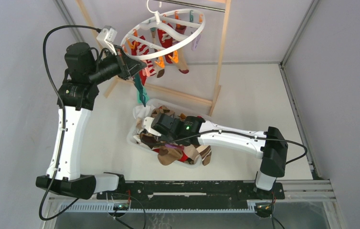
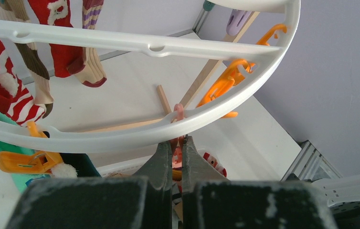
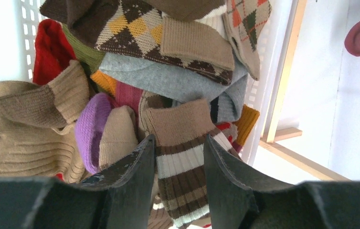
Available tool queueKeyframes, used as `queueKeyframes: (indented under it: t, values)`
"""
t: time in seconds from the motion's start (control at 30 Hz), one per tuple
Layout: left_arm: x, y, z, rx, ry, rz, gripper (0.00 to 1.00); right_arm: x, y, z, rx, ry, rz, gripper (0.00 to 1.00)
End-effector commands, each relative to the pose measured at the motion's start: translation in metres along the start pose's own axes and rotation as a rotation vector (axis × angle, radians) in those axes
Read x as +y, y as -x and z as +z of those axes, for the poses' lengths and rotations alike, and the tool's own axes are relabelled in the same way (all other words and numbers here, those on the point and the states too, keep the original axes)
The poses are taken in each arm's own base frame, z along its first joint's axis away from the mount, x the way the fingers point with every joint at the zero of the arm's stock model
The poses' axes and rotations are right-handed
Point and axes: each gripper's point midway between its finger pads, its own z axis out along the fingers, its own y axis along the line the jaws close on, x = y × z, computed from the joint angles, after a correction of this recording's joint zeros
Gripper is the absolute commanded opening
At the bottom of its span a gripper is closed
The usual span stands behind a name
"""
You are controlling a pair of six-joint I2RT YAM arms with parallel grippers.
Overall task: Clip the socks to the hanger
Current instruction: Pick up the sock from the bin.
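Observation:
The white ring hanger [image 1: 200,27] hangs on the wooden frame, with red, striped and tan socks [image 1: 145,51] clipped under it. My left gripper [image 1: 137,67] is at the ring's near-left rim. In the left wrist view it [image 2: 178,143] is shut on a pink peg [image 2: 179,112] just below the rim [image 2: 121,138]. My right gripper [image 1: 152,125] reaches into the tub of loose socks. Its fingers [image 3: 179,143] straddle a brown sock with white stripes [image 3: 180,121], which lies on the pile.
The translucent white tub [image 1: 131,139] sits mid-table, with socks spilling over its near rim [image 1: 171,155]. The pale wooden frame [image 1: 221,57] stands behind it. Orange pegs [image 2: 221,86] hang off the ring. A teal sock [image 1: 140,91] dangles below the left gripper.

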Motion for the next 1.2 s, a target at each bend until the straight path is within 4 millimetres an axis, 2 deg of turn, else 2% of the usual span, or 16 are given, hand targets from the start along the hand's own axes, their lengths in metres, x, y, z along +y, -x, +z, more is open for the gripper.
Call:
queueKeyframes:
  t: [0.0, 0.17, 0.3, 0.37, 0.57, 0.67, 0.8, 0.97, 1.17]
  values:
    - [-0.015, 0.005, -0.013, -0.02, -0.04, 0.028, 0.0, -0.007, 0.022, 0.004, -0.047, -0.054, -0.011, 0.46]
    - [-0.016, 0.007, -0.015, -0.027, -0.036, 0.036, 0.0, -0.015, 0.027, 0.004, -0.057, -0.098, -0.01, 0.25]
    - [-0.016, 0.006, -0.015, -0.024, -0.037, 0.031, 0.0, -0.022, 0.035, -0.005, -0.093, -0.131, 0.005, 0.12]
    - [-0.017, 0.007, -0.015, -0.024, -0.04, 0.03, 0.0, -0.028, 0.039, -0.011, -0.117, -0.162, 0.021, 0.01]
    - [-0.018, 0.008, -0.016, -0.03, -0.041, 0.033, 0.0, -0.05, 0.058, -0.043, -0.269, -0.212, 0.151, 0.0]
    - [-0.018, 0.008, -0.016, -0.029, -0.044, 0.031, 0.0, -0.067, 0.071, -0.075, -0.417, -0.217, 0.283, 0.0]
    - [-0.019, 0.007, -0.016, -0.027, -0.046, 0.027, 0.0, -0.078, 0.083, -0.114, -0.625, -0.181, 0.47, 0.0]
    - [-0.019, 0.006, -0.015, -0.022, -0.052, 0.018, 0.0, -0.084, 0.087, -0.158, -0.866, -0.059, 0.69, 0.0]
    - [-0.021, 0.005, -0.015, -0.019, -0.061, 0.002, 0.0, -0.099, 0.078, -0.193, -1.14, 0.027, 0.934, 0.0]
